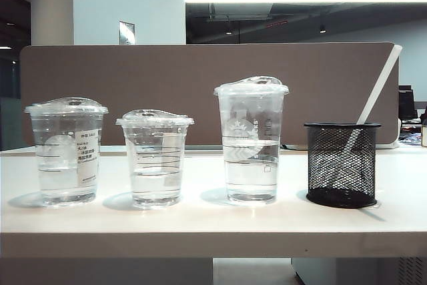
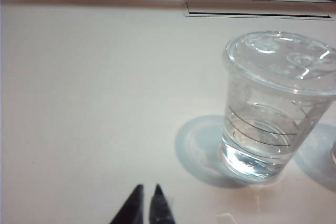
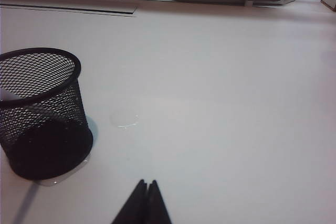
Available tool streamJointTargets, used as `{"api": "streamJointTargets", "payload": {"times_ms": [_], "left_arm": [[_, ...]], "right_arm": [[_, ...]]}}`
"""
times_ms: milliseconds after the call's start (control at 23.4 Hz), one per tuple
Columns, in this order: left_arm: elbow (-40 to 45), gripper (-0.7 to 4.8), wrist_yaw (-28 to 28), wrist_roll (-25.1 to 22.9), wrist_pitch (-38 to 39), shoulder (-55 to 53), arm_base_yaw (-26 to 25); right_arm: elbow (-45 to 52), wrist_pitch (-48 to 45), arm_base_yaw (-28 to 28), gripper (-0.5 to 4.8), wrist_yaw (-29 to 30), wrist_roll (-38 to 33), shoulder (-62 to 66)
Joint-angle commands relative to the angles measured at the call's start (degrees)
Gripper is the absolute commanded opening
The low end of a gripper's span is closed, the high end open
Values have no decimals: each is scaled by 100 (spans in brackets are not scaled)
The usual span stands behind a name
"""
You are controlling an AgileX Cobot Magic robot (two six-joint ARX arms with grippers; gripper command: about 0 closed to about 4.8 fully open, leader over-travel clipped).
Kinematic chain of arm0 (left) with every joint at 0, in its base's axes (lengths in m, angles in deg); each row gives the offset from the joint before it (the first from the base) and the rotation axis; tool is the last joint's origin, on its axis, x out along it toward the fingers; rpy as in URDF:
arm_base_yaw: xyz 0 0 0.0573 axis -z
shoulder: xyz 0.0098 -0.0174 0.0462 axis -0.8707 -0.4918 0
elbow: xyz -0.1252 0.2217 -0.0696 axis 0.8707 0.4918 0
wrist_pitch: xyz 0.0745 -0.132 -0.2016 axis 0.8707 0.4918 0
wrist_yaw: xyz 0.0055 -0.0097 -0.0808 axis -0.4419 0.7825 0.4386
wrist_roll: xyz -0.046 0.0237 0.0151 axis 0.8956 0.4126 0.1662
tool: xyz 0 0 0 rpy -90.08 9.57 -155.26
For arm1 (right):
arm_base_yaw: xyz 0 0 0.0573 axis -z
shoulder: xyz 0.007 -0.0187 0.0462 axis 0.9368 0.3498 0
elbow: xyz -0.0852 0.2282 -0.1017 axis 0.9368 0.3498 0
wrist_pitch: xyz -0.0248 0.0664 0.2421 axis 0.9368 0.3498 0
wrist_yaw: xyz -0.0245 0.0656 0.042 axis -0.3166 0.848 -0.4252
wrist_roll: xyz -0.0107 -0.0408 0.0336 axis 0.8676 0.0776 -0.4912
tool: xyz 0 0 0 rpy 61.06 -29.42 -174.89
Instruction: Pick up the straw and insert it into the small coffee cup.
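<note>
The straw (image 1: 379, 85) is long and white and leans to the right out of a black mesh holder (image 1: 342, 165) at the right of the table. The small coffee cup (image 1: 155, 158), the shortest one with a domed lid and printed lines, stands second from the left, part filled with water. Neither gripper shows in the exterior view. My left gripper (image 2: 148, 187) hovers low over bare table, shut with only a thin slit between its tips, apart from the leftmost cup (image 2: 273, 103). My right gripper (image 3: 147, 182) is shut and empty, off to the side of the mesh holder (image 3: 42, 114).
A mid-height clear cup with a text label (image 1: 67, 151) stands at the far left. The tallest cup with a round logo (image 1: 251, 141) stands between the small cup and the holder. A brown partition (image 1: 200, 78) closes off the back of the white table (image 1: 213, 221).
</note>
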Motion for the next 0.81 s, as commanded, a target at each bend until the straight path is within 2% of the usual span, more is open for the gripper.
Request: {"api": "streamJointTargets", "payload": {"times_ms": [43, 599, 685, 814], "left_arm": [[-9, 22, 4, -20, 55, -4, -13], [-22, 21, 4, -20, 103, -4, -13], [-149, 22, 7, -20, 372, -28, -13], [-590, 22, 4, -22, 1176, -177, -13]], "right_arm": [[26, -76, -2, -8, 4, -11, -7], [26, -76, -2, -8, 4, -11, -7], [26, -76, -2, -8, 4, -11, -7], [26, -76, -2, -8, 4, -9, -7]]}}
